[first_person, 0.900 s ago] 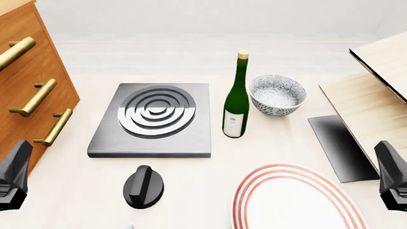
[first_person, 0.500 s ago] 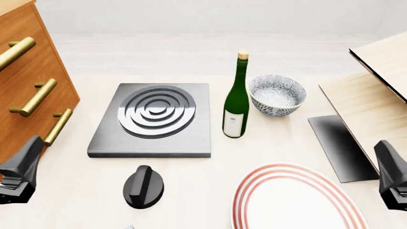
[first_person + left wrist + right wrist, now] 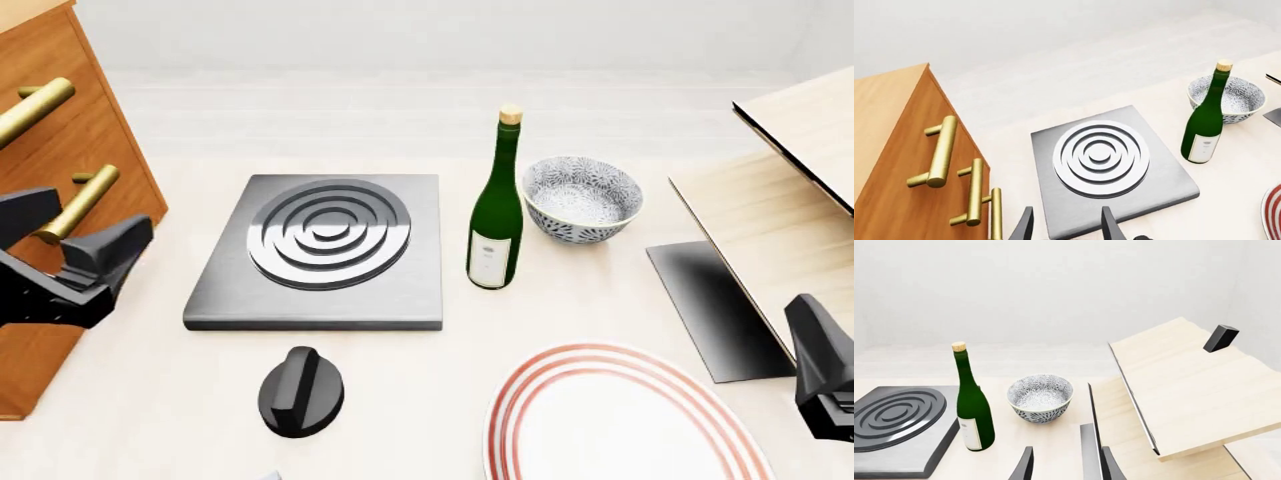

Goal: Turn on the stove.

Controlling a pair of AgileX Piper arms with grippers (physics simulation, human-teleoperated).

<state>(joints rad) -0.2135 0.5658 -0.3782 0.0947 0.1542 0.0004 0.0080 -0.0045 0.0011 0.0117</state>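
1. My left gripper [image 3: 80, 262] has risen and swung in toward the stove since the earlier frames, now hanging in front of the wooden drawer unit [image 3: 54, 150]; the right gripper [image 3: 825, 385] has not budged at the table's right edge.
2. The stove [image 3: 320, 252] sits flat on the table [image 3: 427, 120], left of centre, its ringed burner [image 3: 330, 233] facing up.
3. Its black knob [image 3: 302, 391] lies apart from the slab, just on my side of its near edge, the raised grip ridge running roughly toward and away from me.
4. From my left fingers [image 3: 1111, 224] the knob is to the right, nearer me and lower; the left arm is clearly closer than the right.
5. Left fingers are spread and hold nothing. The right fingers [image 3: 1026, 463] are parted too, empty.
6. Count: one stove, one knob, one green bottle [image 3: 495, 215], one patterned bowl [image 3: 579, 199], one red-rimmed plate [image 3: 621, 420], three brass drawer handles.
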